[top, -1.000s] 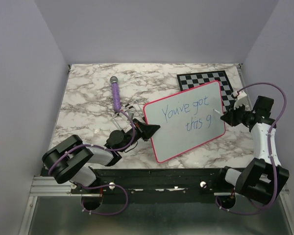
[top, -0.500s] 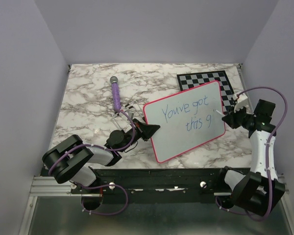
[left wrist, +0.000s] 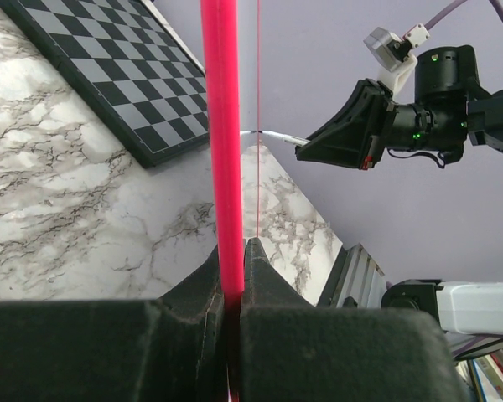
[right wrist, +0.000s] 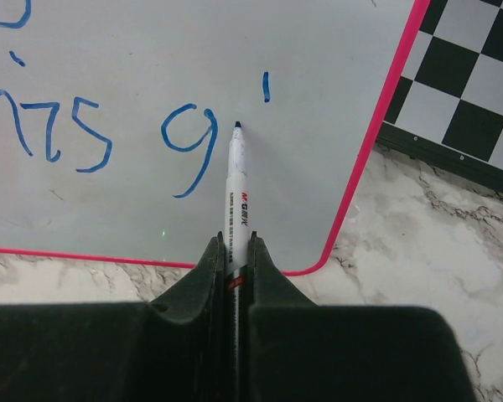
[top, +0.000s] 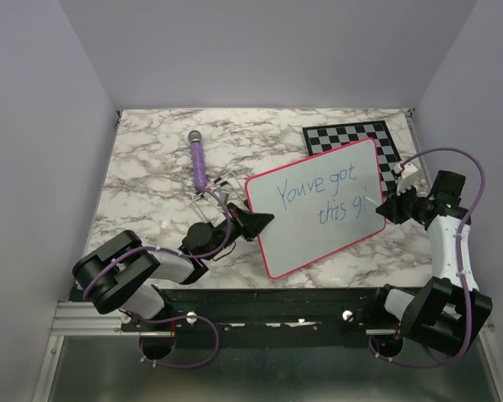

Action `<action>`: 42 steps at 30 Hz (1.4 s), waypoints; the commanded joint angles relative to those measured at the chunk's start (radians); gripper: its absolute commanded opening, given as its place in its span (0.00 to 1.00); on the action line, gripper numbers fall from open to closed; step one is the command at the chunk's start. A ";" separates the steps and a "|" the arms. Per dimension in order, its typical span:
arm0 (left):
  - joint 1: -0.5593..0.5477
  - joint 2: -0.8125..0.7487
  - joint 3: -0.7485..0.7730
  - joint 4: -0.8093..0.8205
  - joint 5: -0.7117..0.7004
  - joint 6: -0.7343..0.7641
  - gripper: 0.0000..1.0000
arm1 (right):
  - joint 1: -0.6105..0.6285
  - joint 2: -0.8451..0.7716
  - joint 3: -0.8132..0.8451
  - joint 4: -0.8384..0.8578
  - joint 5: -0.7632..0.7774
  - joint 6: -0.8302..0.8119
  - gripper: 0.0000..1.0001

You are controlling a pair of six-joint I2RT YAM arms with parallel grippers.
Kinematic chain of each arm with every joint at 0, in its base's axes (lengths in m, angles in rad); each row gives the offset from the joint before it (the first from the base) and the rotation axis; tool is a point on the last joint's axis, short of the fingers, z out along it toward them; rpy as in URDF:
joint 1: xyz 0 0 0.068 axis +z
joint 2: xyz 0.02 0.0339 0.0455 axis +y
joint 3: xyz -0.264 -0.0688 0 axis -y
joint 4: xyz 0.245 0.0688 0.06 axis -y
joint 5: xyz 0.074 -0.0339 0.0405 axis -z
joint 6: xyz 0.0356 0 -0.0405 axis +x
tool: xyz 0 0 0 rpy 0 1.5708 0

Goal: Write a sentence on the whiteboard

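Tip of marker at whiteboard (L jaws clamp rim).

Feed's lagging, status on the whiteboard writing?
Left gripper shut on whiteboard rim. Right gripper shut on marker, tip beside the g. Sentence unfinished. Nothing in the way.

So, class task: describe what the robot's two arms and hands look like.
The left arm and right arm have black joints and white links, with purple cables looping alongside. The left hand and right hand are black and taper to narrow wedges.
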 commanded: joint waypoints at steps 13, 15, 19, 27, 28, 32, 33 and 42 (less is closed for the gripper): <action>-0.009 0.026 -0.003 -0.001 0.057 0.079 0.00 | 0.000 0.029 0.003 0.065 0.030 0.056 0.00; -0.007 0.023 -0.003 -0.001 0.057 0.079 0.00 | 0.000 0.016 0.000 0.080 0.042 0.070 0.00; -0.009 0.021 -0.004 -0.001 0.057 0.079 0.00 | 0.000 0.009 -0.003 0.090 0.052 0.077 0.01; -0.007 0.018 -0.004 -0.004 0.057 0.081 0.00 | 0.000 0.019 -0.007 0.041 0.042 0.019 0.01; -0.007 0.020 -0.003 -0.006 0.057 0.081 0.00 | 0.000 0.023 -0.012 0.033 0.039 0.010 0.00; -0.009 0.021 -0.003 -0.006 0.057 0.081 0.00 | 0.000 0.026 -0.032 -0.007 0.033 -0.031 0.01; -0.009 0.021 -0.001 -0.006 0.057 0.081 0.00 | 0.000 0.024 -0.034 -0.013 0.033 -0.047 0.00; -0.009 0.030 0.002 0.000 0.059 0.078 0.00 | 0.000 0.003 -0.089 -0.052 0.056 -0.094 0.01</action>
